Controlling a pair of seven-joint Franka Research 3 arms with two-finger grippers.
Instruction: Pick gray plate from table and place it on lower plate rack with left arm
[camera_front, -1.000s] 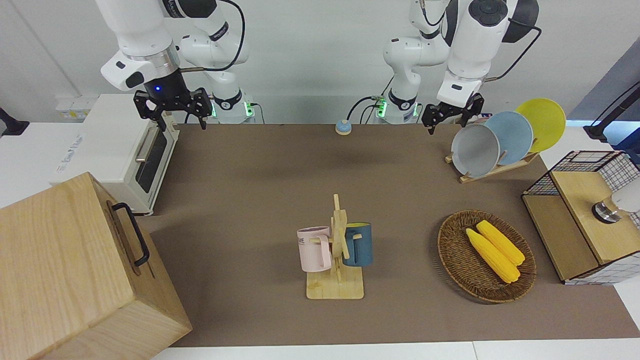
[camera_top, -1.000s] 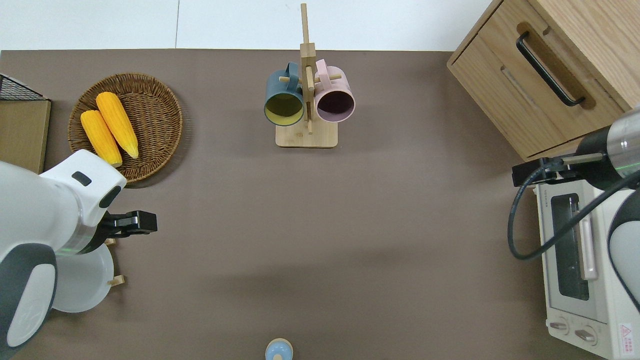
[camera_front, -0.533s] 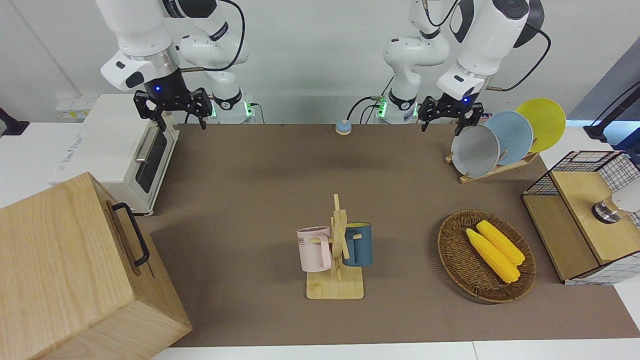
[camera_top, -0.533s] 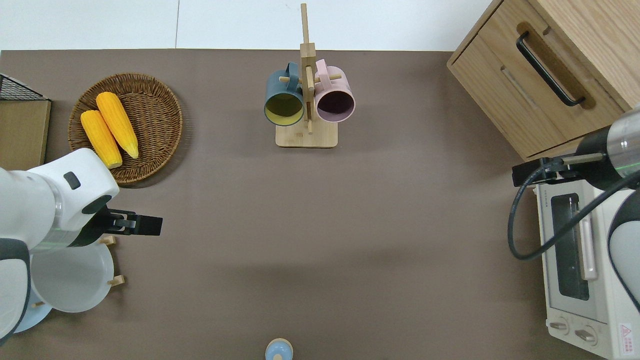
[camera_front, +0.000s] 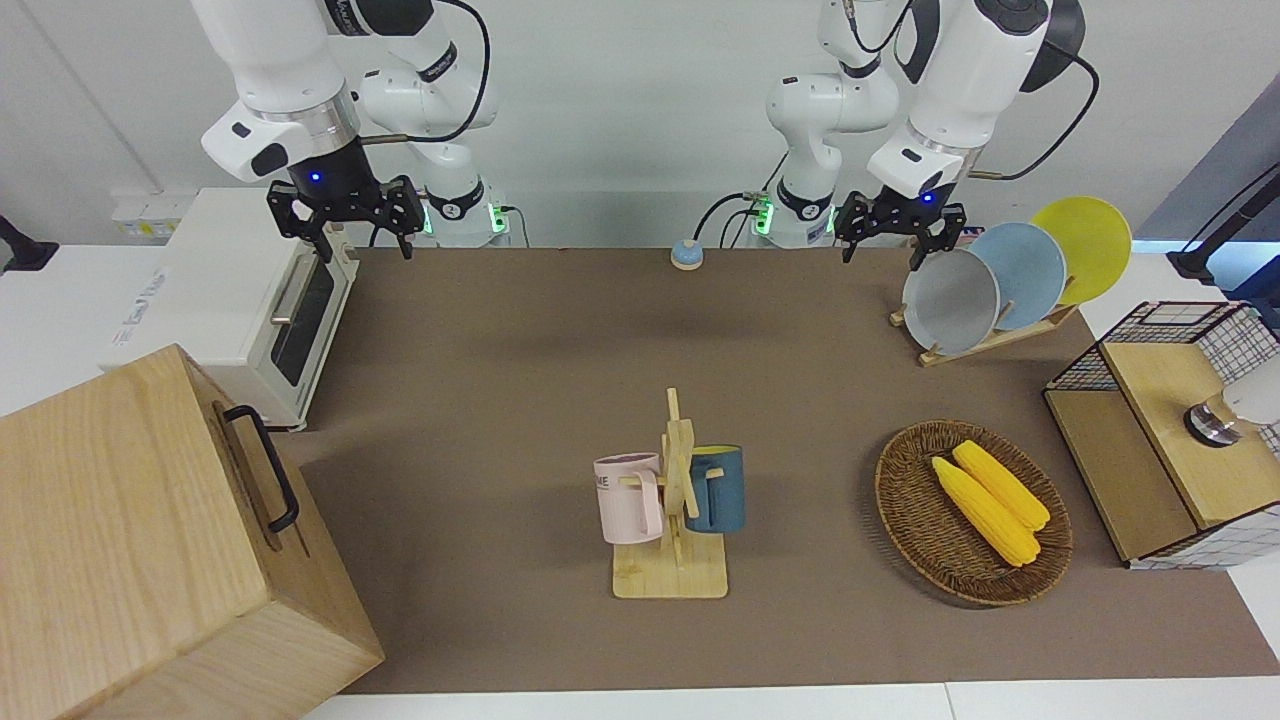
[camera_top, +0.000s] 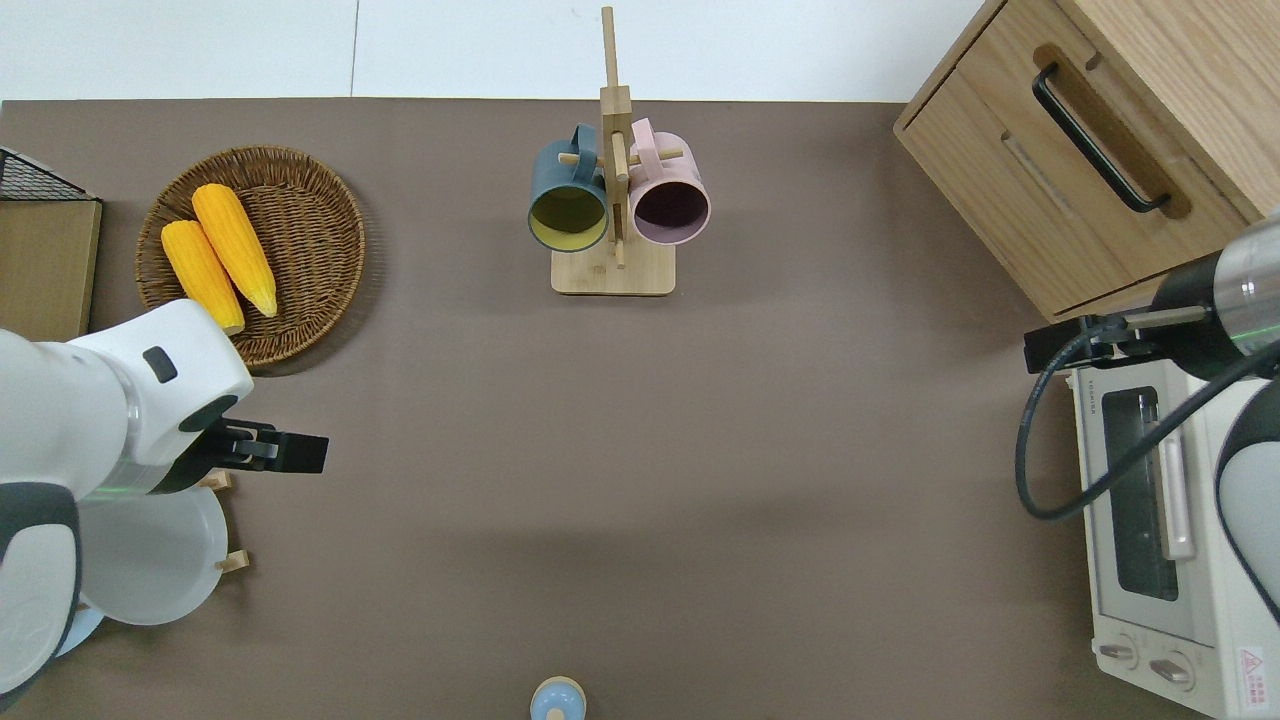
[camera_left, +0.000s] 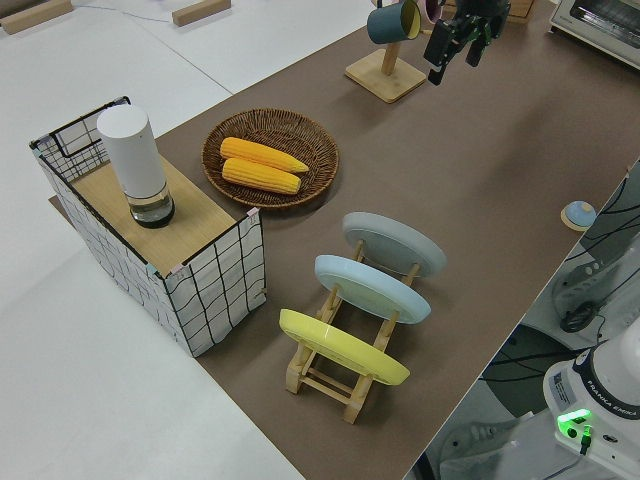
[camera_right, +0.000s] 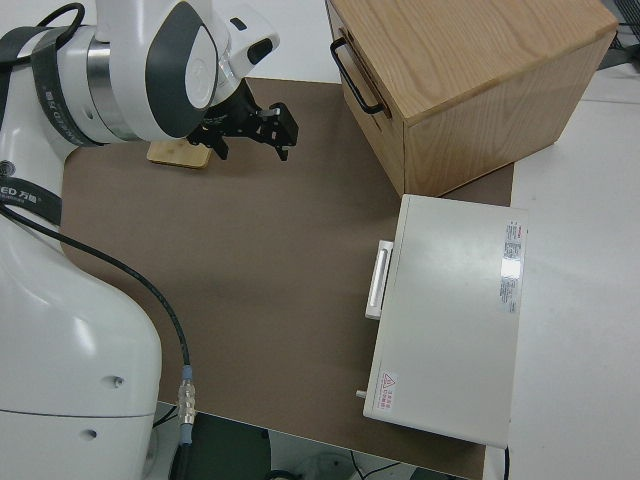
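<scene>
The gray plate (camera_front: 950, 300) (camera_top: 150, 560) (camera_left: 395, 243) leans upright in the lowest slot of the light-wood plate rack (camera_front: 985, 340) (camera_left: 330, 375). My left gripper (camera_front: 880, 256) (camera_top: 295, 452) (camera_left: 452, 62) hangs open and empty in the air. The overhead view puts it over the brown mat just off the rack's low end, clear of the plate. The right gripper (camera_front: 365, 250) (camera_right: 253, 152) is open and empty on its parked arm.
A light blue plate (camera_front: 1030, 272) and a yellow plate (camera_front: 1085, 245) fill the higher slots. Farther from the robots are a wicker basket (camera_front: 900, 500) with two corn cobs, a wire-sided box (camera_front: 1160, 470) and a mug tree (camera_front: 672, 560). A toaster oven (camera_front: 230, 300) and wooden cabinet (camera_front: 130, 540) occupy the right arm's end.
My left gripper has drawn back from the gray plate, turned at the wrist and shifted slightly toward the table's middle. The plate stays in the rack. The right arm has not moved.
</scene>
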